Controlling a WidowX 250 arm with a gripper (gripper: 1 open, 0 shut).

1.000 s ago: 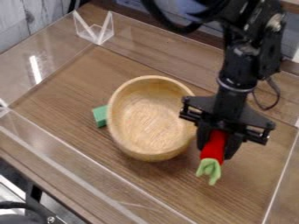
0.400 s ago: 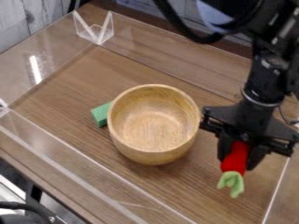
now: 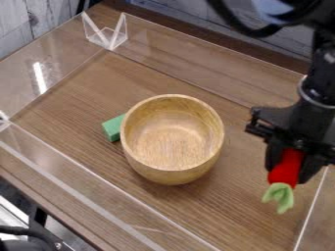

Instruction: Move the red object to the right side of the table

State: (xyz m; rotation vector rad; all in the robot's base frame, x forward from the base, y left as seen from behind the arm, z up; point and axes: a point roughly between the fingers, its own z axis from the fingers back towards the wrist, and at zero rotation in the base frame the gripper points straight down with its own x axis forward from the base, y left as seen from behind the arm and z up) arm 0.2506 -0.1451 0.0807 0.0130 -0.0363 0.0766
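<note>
A black robot gripper (image 3: 291, 165) points straight down at the right edge of the brown wood-grain tabletop (image 3: 118, 83), its jaws clamped on a small red strawberry-like toy (image 3: 284, 170) whose green leafy end hangs below. The toy is held close beside the low clear acrylic wall (image 3: 311, 221) on the right, apart from the round light wooden bowl (image 3: 173, 137) sitting mid-table. A flat green wedge-shaped block (image 3: 114, 127) lies against the bowl's left side.
</note>
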